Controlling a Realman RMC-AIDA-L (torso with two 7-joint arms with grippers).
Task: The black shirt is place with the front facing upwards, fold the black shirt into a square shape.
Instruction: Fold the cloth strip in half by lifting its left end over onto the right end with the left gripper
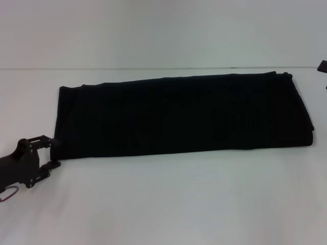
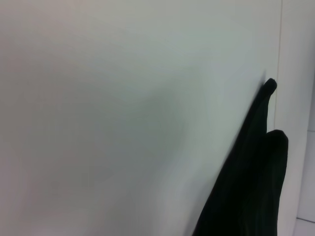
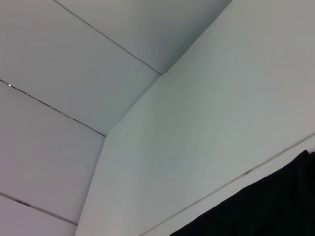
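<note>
The black shirt (image 1: 184,116) lies on the white table as a long folded band running left to right, with no lettering showing. My left gripper (image 1: 55,153) sits low at the table's left, at the band's near left corner. It is open, with that corner between its fingertips. The left wrist view catches an edge of the shirt (image 2: 248,187), and the right wrist view shows a corner of it (image 3: 268,211). Only a small black part of my right gripper (image 1: 323,66) shows at the far right edge, beyond the band's far right corner.
The white table (image 1: 163,204) stretches wide in front of the band. Its far edge (image 1: 153,68) meets a pale wall behind the shirt. White wall panels with seams (image 3: 74,113) fill the right wrist view.
</note>
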